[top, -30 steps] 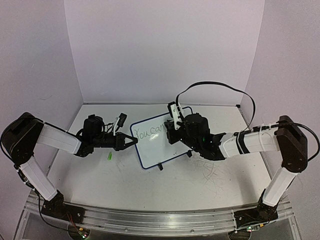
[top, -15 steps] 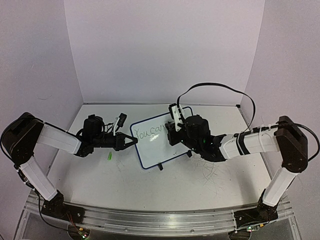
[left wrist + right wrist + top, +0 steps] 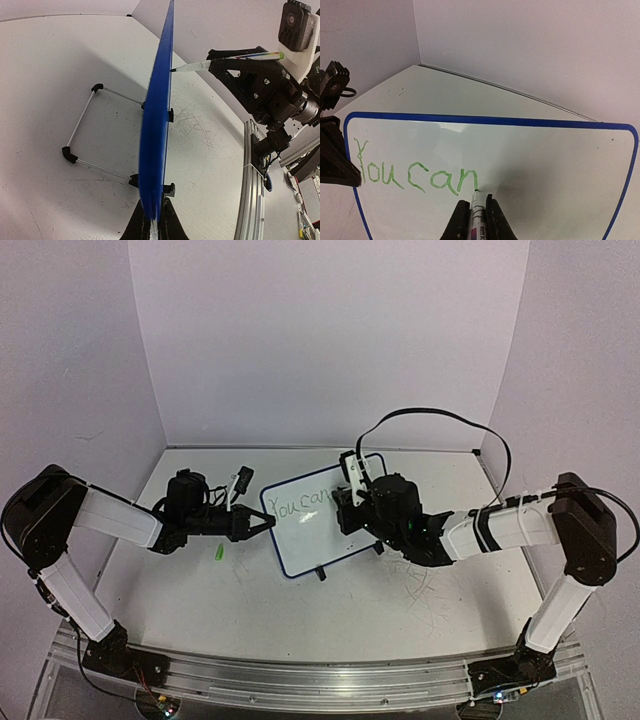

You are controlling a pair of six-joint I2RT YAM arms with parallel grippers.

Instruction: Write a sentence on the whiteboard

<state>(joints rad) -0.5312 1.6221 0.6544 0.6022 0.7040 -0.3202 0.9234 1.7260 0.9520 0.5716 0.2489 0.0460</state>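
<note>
1. Position: the whiteboard [image 3: 318,530] is standing tilted on its wire stand [image 3: 82,120] at the middle of the worktop [image 3: 300,610], between the two arms, with its face turned toward the right arm.
2. Left hand [image 3: 154,220]: it is clenching the board's blue rim at the left edge, with one finger on each side of the thin panel.
3. Right hand [image 3: 475,215]: it is gripping a marker [image 3: 476,207] by the barrel. The tip is touching the board face just after the last green letter.
4. The sentence [image 3: 415,175]: only "You can" is showing, on an upper line. I am judging the writing well short of complete.
5. Handling, board: it is looking thin, stiff and light, with a slick face. On so slight a stand it is likely to slide or tip back under pen pressure, so bracing it at the rim is sound. Any hold belongs on the blue rim, clear of the fresh ink, which I am expecting to smear.
6. Handling, marker: it is slim, smooth and light. A hold low on the barrel is giving the tip its best control, and light pressure should be enough.
7. Loose item: a small green piece, possibly the marker's cap [image 3: 218,554], is lying on the worktop near the left hand.
</note>
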